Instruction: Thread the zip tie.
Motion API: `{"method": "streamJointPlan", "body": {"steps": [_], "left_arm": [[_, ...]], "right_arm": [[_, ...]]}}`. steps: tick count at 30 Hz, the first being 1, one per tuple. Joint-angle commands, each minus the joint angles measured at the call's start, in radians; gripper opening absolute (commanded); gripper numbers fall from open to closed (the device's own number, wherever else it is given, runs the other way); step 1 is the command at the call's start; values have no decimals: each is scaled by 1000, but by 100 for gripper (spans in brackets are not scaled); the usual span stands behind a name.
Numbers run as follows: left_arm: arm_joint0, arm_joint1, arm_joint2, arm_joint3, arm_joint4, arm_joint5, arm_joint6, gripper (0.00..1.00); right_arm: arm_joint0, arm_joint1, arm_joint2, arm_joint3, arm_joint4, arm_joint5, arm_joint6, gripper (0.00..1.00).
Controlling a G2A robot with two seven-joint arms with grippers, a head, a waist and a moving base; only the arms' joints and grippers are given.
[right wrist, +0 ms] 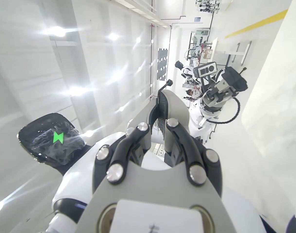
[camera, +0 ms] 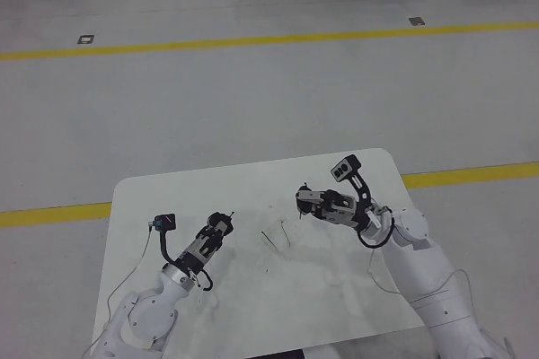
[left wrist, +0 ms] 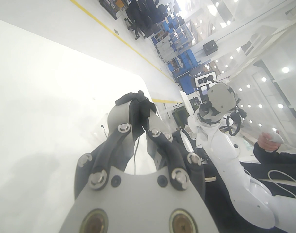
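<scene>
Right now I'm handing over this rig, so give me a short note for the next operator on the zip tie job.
Left gripper: shut on what looks like a thin black zip tie, over the table.
Right gripper: shut, with a short black piece poking from its tips.
The grippers are apart. Two dark strips lie on the table between them.
Done: the pickup, it seems.
Left: bring the ends together and thread.

Top: steeply down from above the arms onto the white table point(camera: 180, 202); wrists: close behind own fingers point(left wrist: 116, 116), left sharing that table, right catching the left gripper point(right wrist: 235, 79) afar.
</scene>
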State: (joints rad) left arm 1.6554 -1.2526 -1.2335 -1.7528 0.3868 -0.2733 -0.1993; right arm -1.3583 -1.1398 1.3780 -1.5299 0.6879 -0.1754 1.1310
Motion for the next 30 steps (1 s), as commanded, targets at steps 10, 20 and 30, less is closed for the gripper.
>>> {"method": "streamJointPlan", "body": {"steps": [10,20,30], "left_arm": [[-8,-3,52,11,-46,46,20,0],[-10,0,57,16,-67,75,35,0],[-14,1,56,23,-69,75,35,0]], "right_arm": [[-29,1,-40,-103,-434,-165,-272,0],[-5,-11,-125,-120,-656,-165,-443,0],[-5,-11,-125,-120,-656,-165,-443,0]]}}
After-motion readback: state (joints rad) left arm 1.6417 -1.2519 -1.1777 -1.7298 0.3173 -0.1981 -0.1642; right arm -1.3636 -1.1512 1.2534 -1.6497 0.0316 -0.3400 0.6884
